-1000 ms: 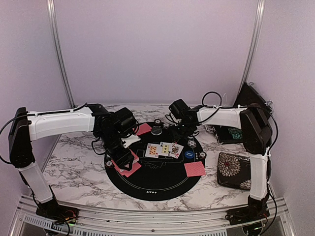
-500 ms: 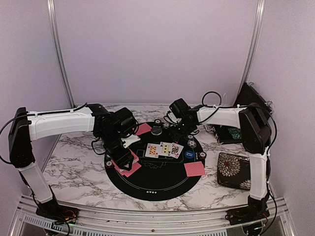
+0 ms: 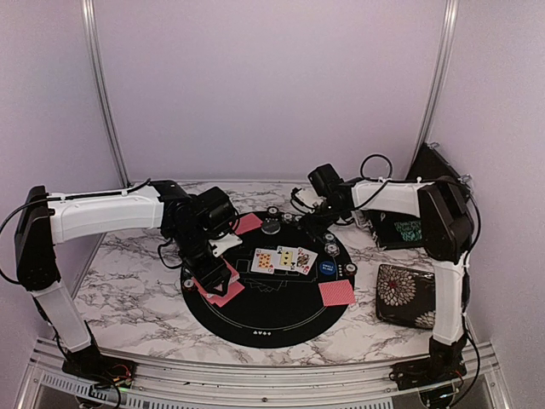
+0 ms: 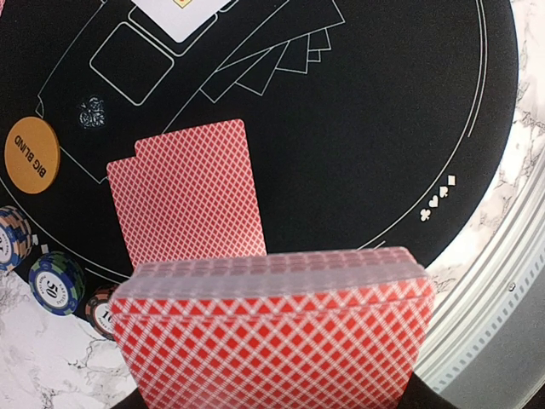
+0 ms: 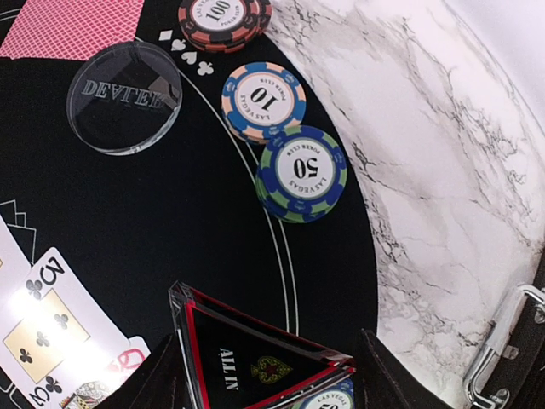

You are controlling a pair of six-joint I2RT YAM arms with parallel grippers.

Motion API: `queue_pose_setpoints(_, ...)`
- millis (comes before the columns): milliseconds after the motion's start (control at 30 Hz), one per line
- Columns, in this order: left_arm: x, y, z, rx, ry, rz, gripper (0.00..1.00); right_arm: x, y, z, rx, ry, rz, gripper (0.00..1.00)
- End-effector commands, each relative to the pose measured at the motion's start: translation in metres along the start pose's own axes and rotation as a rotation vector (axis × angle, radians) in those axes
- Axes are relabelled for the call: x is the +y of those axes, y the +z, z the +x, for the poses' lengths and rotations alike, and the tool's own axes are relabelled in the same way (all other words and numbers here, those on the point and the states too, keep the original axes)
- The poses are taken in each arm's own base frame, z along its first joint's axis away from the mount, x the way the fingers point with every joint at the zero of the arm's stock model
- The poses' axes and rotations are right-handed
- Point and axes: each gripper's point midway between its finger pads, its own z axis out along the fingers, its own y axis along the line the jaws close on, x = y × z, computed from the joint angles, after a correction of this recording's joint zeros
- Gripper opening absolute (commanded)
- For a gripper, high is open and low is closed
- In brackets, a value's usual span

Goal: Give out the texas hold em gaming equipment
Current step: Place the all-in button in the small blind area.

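On mat (image 3: 255, 317): three face-up cards (image 3: 283, 259), seemingly three red-backed piles (image 3: 336, 294).

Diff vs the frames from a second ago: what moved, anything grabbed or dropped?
The right gripper shifted to the right and a little toward the far wall, over the far edge of the mat. The ALL IN triangle sits between its fingers; no grab or release is visible. The left gripper, shut on the card deck, the face-up cards and the chips stayed put.
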Motion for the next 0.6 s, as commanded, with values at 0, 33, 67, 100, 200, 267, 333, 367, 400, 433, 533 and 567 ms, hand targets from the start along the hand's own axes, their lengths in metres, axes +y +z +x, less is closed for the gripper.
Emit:
queue_pose_setpoints(0,0.001,-0.005,0.001,-0.016,-0.007,0.005,0.55,0.002,0.0,-0.011,-0.043,-0.065,-0.057,0.5)
queue_pose_setpoints(33,0.001,-0.005,0.001,-0.015,-0.006,0.005,0.55,0.005,0.001,-0.011,-0.045,-0.071,-0.078,0.51)
queue_pose_setpoints(67,0.001,-0.005,0.001,-0.014,-0.007,0.006,0.55,0.006,0.002,-0.011,-0.045,-0.077,-0.086,0.51)
queue_pose_setpoints(100,0.001,-0.005,0.0,-0.016,-0.006,0.005,0.55,0.008,0.003,-0.01,-0.043,-0.083,-0.093,0.51)
queue_pose_setpoints(200,0.002,-0.005,0.0,-0.017,-0.008,0.005,0.55,0.009,0.008,-0.005,-0.026,-0.099,-0.096,0.51)
queue_pose_setpoints(267,0.002,-0.005,0.0,-0.017,-0.009,0.007,0.55,0.009,0.01,-0.002,-0.015,-0.107,-0.098,0.51)
queue_pose_setpoints(333,0.002,-0.005,0.0,-0.017,-0.009,0.006,0.55,0.008,0.011,0.0,-0.006,-0.114,-0.096,0.51)
queue_pose_setpoints(367,0.002,-0.006,0.001,-0.017,-0.01,0.007,0.55,0.007,0.012,0.002,-0.001,-0.116,-0.093,0.51)
queue_pose_setpoints(400,0.003,-0.006,0.001,-0.017,-0.01,0.006,0.55,0.006,0.013,0.003,0.003,-0.117,-0.088,0.51)
queue_pose_setpoints(433,0.003,-0.006,0.001,-0.017,-0.011,0.006,0.55,0.005,0.013,0.004,0.005,-0.116,-0.086,0.51)
queue_pose_setpoints(533,0.002,-0.005,0.001,-0.016,-0.01,0.008,0.55,0.004,0.015,0.006,0.01,-0.116,-0.09,0.53)
queue_pose_setpoints(567,0.002,-0.005,0.001,-0.014,-0.01,0.008,0.55,0.004,0.015,0.006,0.011,-0.116,-0.09,0.53)
